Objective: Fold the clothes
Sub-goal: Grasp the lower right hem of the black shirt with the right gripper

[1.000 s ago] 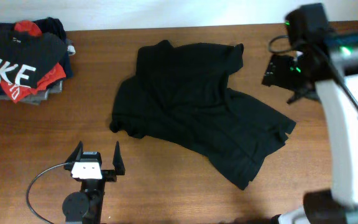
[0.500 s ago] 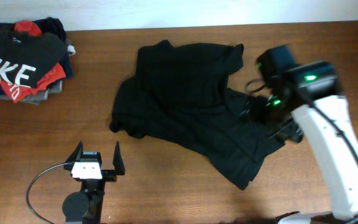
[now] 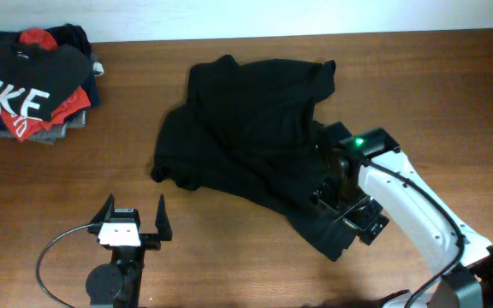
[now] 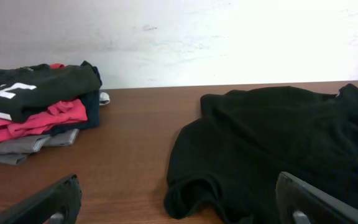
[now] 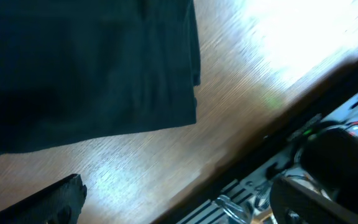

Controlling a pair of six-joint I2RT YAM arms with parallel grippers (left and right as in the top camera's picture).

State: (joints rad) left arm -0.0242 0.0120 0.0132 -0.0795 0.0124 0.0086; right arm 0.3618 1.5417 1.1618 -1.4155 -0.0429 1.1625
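Overhead: crumpled black T-shirt point(image 3: 246, 137) lies unfolded mid-worktop point(image 3: 127, 154), one hem corner toward the front right. Right hand point(image 3: 351, 212) is over that corner, spread wide, holding nothing. Left hand point(image 3: 133, 216) is near the front edge, spread wide, empty, clear of the shirt. Folded garment stack point(image 3: 28, 85) sits back left, with bare wood between it and the shirt.

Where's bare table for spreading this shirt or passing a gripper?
Free: the far-right corner of the table; the strip between the folded pile and the black T-shirt; the front edge between the left gripper and the shirt's hem. Crowded: the shirt's near-right corner, where the open right gripper hangs.
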